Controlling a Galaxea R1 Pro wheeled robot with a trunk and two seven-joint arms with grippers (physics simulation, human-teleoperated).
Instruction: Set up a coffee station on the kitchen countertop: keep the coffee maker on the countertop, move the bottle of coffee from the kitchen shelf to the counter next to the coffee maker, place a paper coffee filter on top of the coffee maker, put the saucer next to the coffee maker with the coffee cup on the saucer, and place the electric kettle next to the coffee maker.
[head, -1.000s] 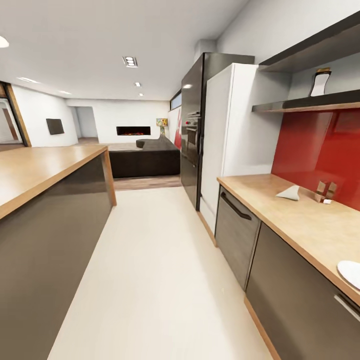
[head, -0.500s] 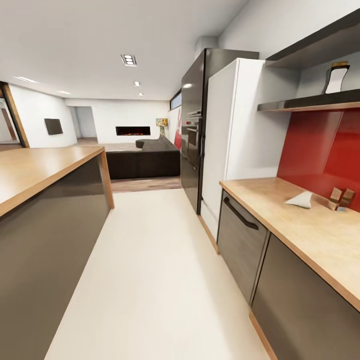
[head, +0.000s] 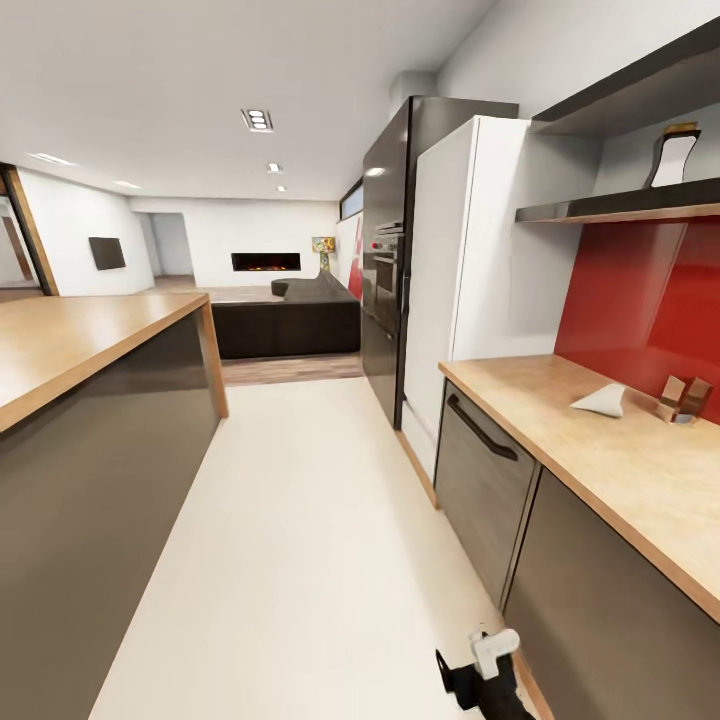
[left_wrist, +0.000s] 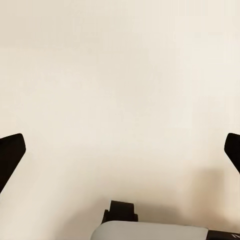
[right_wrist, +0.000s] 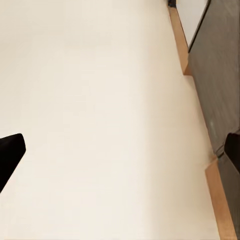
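Note:
The kitchen countertop (head: 560, 395) runs along the right wall. On it lies the paper coffee filter (head: 600, 401), a small white cone. Above it, the bottle of coffee (head: 672, 155), dark with a white label and a yellowish lid, stands on the kitchen shelf (head: 600, 211). The coffee maker stands on it by the red backsplash; the saucer, coffee cup and electric kettle are out of view. My right arm (head: 485, 672) shows at the bottom edge of the head view, beside the cabinet fronts. My left gripper (left_wrist: 120, 155) and my right gripper (right_wrist: 120, 155) both hang open over the pale floor with nothing between their fingers.
The wooden island block (head: 90, 335) stands at the left, and a wide pale floor aisle (head: 300, 520) lies between it and the dark cabinet fronts (head: 480, 470). A white fridge (head: 470, 250) and a black oven column (head: 385, 270) end the counter. The coffee maker's small wooden pieces (head: 683, 398) sit by the red backsplash.
The camera moved forward along the aisle, then stopped; the saucer slid out of view at the lower right. My right arm has come up into the bottom of the head view.

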